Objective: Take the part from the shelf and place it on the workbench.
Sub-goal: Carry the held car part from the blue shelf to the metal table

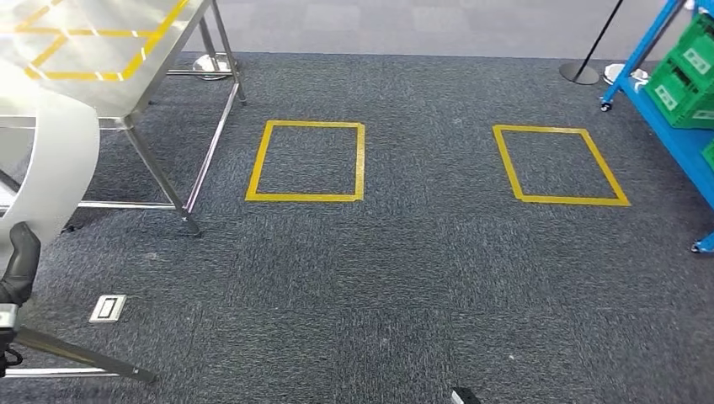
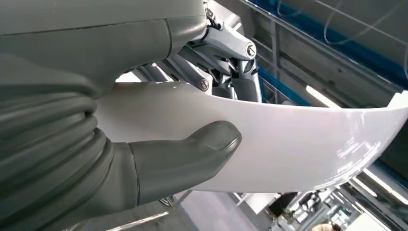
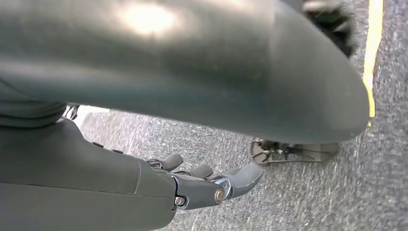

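In the left wrist view we see our left hand [image 2: 159, 144] gripping the part [image 2: 288, 144], a glossy white curved panel: the thick grey thumb [image 2: 192, 154] lies flat across its near face, and the lighter fingers [image 2: 226, 62] show above its upper edge, on the far side. The panel sweeps away from the hand in a long, smooth arc and narrows toward its far end, where it catches bright reflections.

From the head view, the same white part [image 1: 50, 160] rises at our left edge as a tall curved shape, held in the air in front of the workbench [image 1: 126, 93], with our left hand [image 1: 18, 265] as a dark form just below it. The part does not rest on the bench.

Our right hand [image 3: 211, 185] hangs low over the carpet in the right wrist view, its fingers stretched out and slightly apart, holding nothing.

Further out, the workbench is a steel table with yellow tape lines on its top, standing on thin metal legs at the upper left. On the dark grey carpet [image 1: 379, 278] ahead lie two yellow taped squares, one near the bench [image 1: 307, 160] and one farther right [image 1: 557, 164]. At the right edge stands the blue shelf [image 1: 674, 135], carrying green crates [image 1: 686, 76]. A small floor socket [image 1: 108, 308] sits in the carpet at lower left.
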`<action>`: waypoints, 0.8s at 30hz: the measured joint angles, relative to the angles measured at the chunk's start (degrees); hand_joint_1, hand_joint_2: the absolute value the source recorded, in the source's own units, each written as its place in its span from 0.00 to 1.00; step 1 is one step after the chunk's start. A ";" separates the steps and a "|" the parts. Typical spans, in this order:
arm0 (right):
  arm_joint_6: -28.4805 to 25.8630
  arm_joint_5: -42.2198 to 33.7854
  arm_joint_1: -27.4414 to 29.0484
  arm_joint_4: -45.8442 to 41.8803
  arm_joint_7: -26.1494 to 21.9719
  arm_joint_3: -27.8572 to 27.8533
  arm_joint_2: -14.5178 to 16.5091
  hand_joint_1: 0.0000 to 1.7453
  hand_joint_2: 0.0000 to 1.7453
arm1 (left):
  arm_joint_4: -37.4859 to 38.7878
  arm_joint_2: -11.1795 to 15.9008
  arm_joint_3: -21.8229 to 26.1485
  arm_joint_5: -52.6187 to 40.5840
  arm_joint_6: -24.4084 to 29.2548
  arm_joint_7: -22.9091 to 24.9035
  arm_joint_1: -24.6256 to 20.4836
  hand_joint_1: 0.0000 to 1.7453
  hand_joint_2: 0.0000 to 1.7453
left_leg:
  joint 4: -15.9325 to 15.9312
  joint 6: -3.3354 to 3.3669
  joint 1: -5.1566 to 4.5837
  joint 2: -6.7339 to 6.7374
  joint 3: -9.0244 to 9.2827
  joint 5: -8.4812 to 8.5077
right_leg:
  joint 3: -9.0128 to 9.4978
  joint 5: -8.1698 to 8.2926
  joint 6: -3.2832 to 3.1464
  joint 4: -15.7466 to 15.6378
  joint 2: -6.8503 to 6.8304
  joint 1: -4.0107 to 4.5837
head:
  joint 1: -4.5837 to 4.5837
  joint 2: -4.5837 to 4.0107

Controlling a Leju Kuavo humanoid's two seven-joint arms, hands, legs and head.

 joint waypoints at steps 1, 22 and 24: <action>-0.02 -0.06 0.06 0.00 0.01 0.00 0.01 0.00 0.00 | 0.02 -0.02 0.01 -0.02 0.00 0.00 0.11 1.00 1.00 | 0.05 0.04 0.01 -0.76 -0.06 0.00 | -1.77 -0.94 0.12 3.23 0.33 -0.10 | 0.04 0.00; -0.04 -1.43 0.18 0.00 -0.76 -0.40 0.17 0.00 0.00 | 3.94 3.01 0.80 0.89 -0.88 1.10 -1.64 1.00 1.00 | 2.60 -2.65 -0.09 3.82 -0.86 -0.74 | 4.57 6.78 -2.14 -11.44 -4.36 0.21 | -0.59 0.00; -0.03 -1.37 0.17 0.00 -0.53 -0.43 0.17 0.00 0.00 | 4.28 3.14 0.83 0.88 -0.63 1.36 -1.64 1.00 1.00 | 0.80 -1.97 -0.43 4.42 -0.11 -0.66 | 4.80 6.57 -1.57 -11.45 -5.41 0.46 | -0.54 0.01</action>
